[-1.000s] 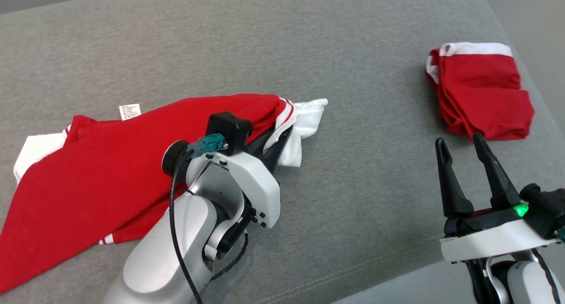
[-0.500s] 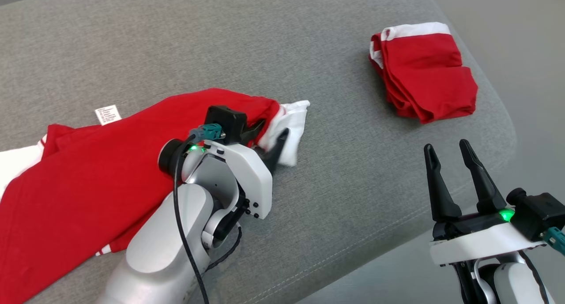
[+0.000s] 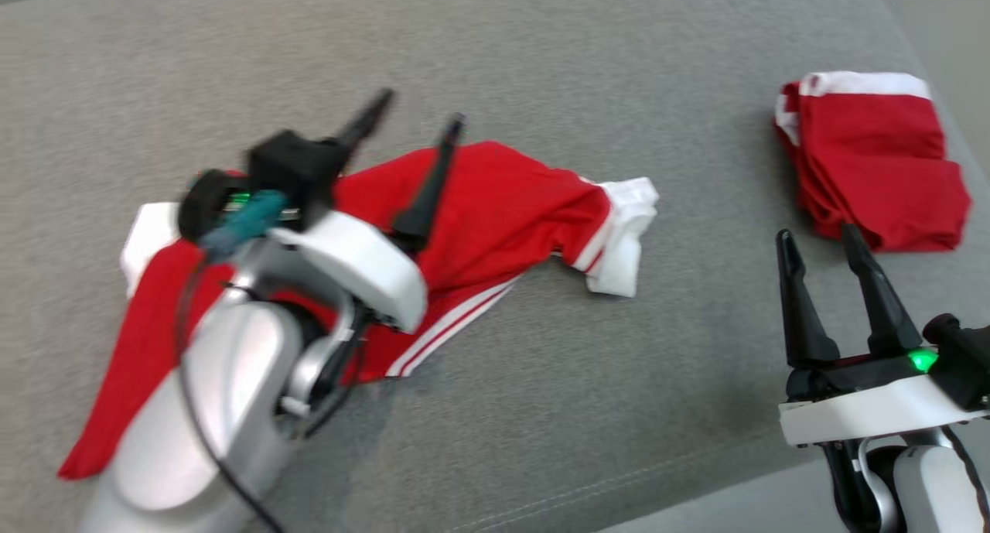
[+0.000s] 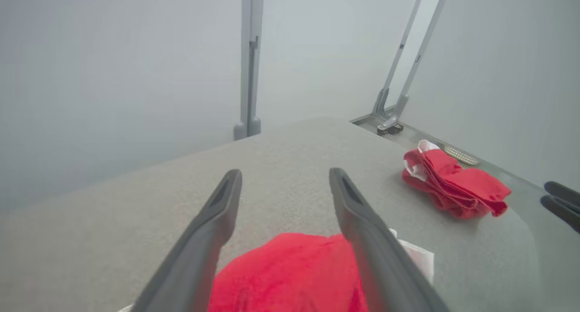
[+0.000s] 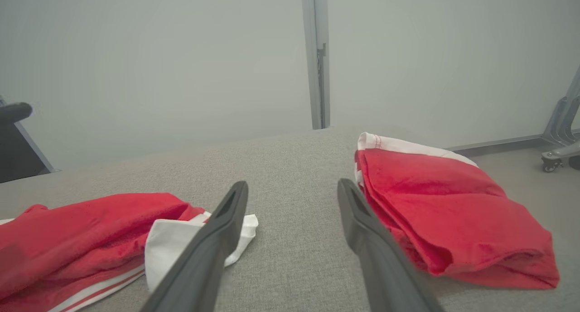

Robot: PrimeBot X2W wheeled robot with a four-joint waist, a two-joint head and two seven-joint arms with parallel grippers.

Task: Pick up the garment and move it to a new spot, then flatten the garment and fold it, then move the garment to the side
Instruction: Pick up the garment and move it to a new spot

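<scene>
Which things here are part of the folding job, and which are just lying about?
In the job: loose red-and-white garment; open left gripper over it; open right gripper.
Lying about: folded red garment at the right; metal stand legs.

Grey woven upholstered surface [image 3: 541,409]: broad, rounded at its far right corner, with a stitched seam [image 3: 619,483] running along the near edge. Pale grey wall [image 5: 158,54]: plain and matte under even, soft light. Vertical grey post [image 5: 316,54]: stood against the wall behind the surface. Two slanted grey metal struts [image 4: 386,115]: rose from the grey floor [image 5: 507,160]. One castor [image 5: 549,167]: sat at the far right.
</scene>
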